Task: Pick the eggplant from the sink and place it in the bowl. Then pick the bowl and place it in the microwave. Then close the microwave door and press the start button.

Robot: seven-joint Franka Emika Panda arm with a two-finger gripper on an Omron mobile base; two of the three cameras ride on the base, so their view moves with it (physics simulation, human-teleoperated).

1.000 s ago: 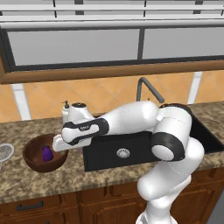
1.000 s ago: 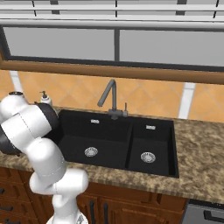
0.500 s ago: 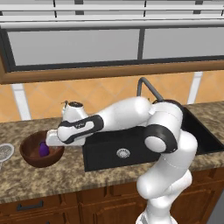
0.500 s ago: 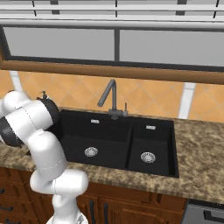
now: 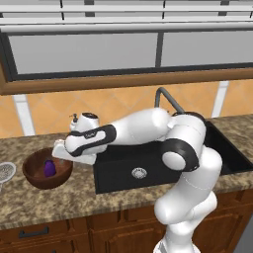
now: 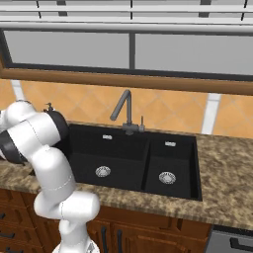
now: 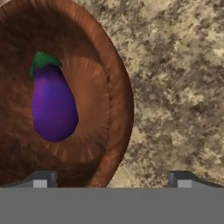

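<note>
Reaching farther left than half a second ago, the arm now holds the gripper [image 7: 113, 178] over the bowl's [image 7: 116, 94] right rim, one fingertip inside at 7 o'clock, the other over the granite counter [image 7: 175, 78] at 5 o'clock. Fingers spread wide, gripping nothing. The eggplant [image 7: 53, 105] lies in the bowl, left of the sink [image 5: 148, 168].

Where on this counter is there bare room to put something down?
The granite strip in front of the bowl, toward the cabinet edge, lies bare, and so does the counter right of the sink, out to the picture's edge. It is crowded at the bowl, which holds the eggplant: the gripper hovers at its rim, between the mesh dish and the sink.
</note>
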